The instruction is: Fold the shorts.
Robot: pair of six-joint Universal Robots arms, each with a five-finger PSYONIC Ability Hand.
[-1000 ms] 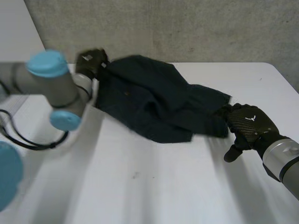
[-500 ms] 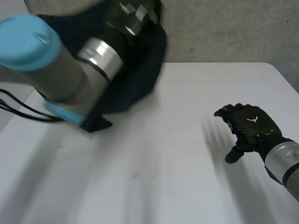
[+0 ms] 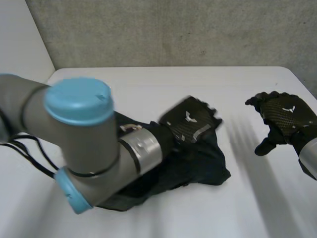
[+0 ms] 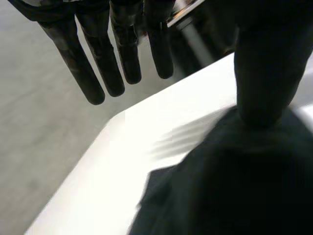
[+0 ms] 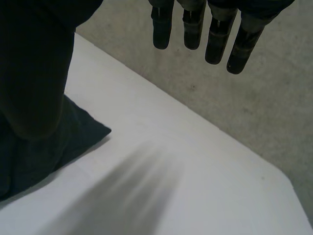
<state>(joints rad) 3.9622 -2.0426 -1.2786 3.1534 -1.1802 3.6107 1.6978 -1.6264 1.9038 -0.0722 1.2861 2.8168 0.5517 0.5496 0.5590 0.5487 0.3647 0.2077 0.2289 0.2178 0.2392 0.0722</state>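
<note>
**Shorts lie bunched mid-tabletop, both hands open**

The dark shorts [image 3: 203, 166] lie in a rumpled heap on the white tabletop [image 3: 148, 84], about midway between its left and right edges and towards the near edge. Nothing like a flat outline shows, and the left arm covers much of the heap. The left hand [image 3: 190, 121] is over the far side of the heap. In its wrist view its fingers [image 4: 98, 73] are straight and spread with nothing between them. The thumb is down by the cloth, though whether it touches cannot be told. The right hand [image 3: 283, 116] is above the tabletop near the right edge, apart from the shorts. Its fingers [image 5: 215, 34] are straight and holding nothing, and one corner of the cloth lies beside its thumb.

The fabric looks light, limp and soft, so it will likely sag and fold over itself when lifted and should slide easily on the smooth surface. A pinch at the waistband corners or the leg hems would probably serve best. Grabbing the middle would likely only bunch it further. It probably needs spreading flat before any fold.
</note>
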